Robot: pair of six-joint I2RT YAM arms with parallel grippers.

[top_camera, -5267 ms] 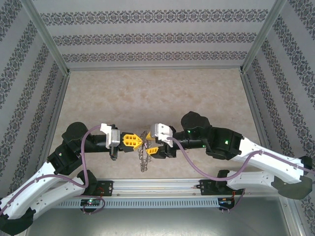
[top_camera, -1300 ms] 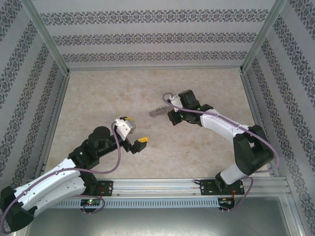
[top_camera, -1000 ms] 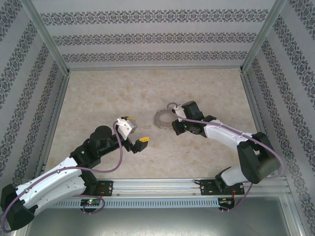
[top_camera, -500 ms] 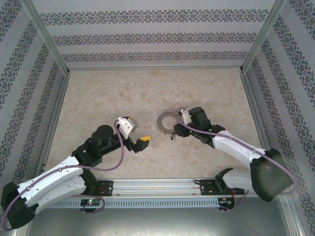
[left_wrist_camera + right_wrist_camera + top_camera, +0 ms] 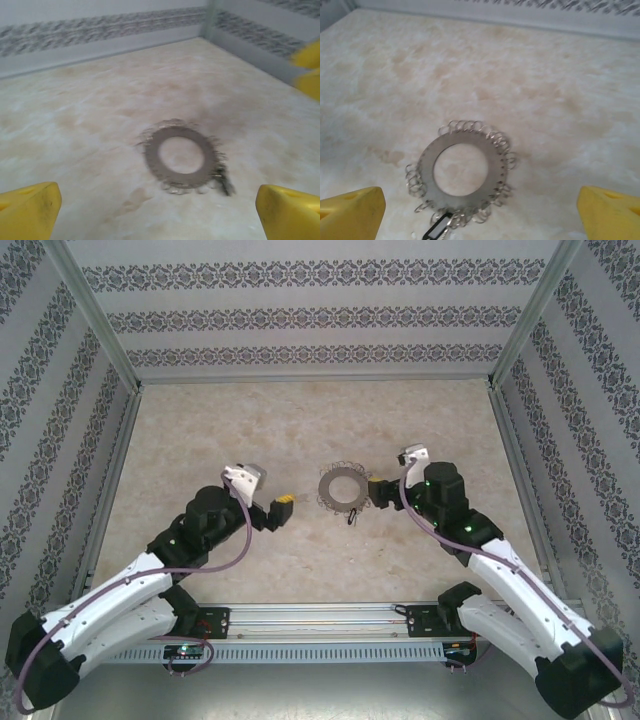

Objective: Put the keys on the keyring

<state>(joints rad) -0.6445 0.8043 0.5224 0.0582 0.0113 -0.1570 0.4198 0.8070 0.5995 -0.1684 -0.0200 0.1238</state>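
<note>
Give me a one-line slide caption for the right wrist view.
Open right gripper facing the flat keyring on the table, small black-headed key at the ring's near rim.

free: bench (image 5: pixel 300 420) lying open across upper frame | blocking: keyring (image 5: pixel 340 488) lying at centre, left gripper (image 5: pixel 281 508) and right gripper (image 5: pixel 376 491) flanking it closely | walls (image 5: pixel 320 320) enclosing three sides
</note>
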